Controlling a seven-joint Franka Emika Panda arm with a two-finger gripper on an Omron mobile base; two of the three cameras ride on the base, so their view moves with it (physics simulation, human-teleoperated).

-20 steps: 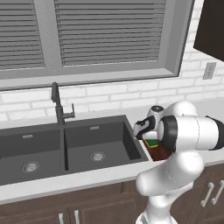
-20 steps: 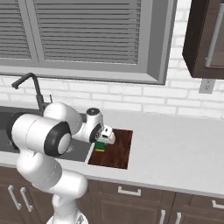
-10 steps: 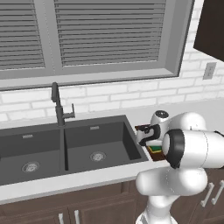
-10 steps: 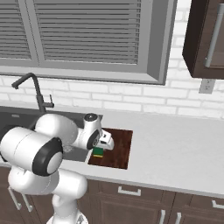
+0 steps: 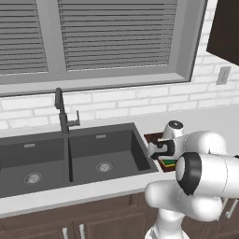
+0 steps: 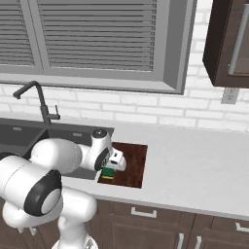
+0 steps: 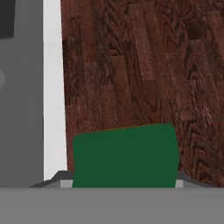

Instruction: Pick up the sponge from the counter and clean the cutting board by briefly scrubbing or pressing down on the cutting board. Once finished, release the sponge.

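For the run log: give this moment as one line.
phase: scrub | gripper: shut on sponge | sponge: on board, near sink-side edge

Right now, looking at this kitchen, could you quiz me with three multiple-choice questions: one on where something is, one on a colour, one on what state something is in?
1. Where does the sponge sit?
A. in the sink basin
B. on the cutting board, at its corner nearest the sink
C. on the window sill

2. What colour is the sponge's top layer?
A. green
B. blue
C. red

3. What is the state of the tap?
A. water is pouring out
B. it lies snapped off in the basin
C. it stands upright with no water running

Answers:
1 B: in the right base view the sponge rests on the cutting board under the end effector, close to the sink.
2 A: the hand view shows a green top, with yellow beneath in the right base view.
3 C: the left base view shows it upright behind the sink, no stream visible.
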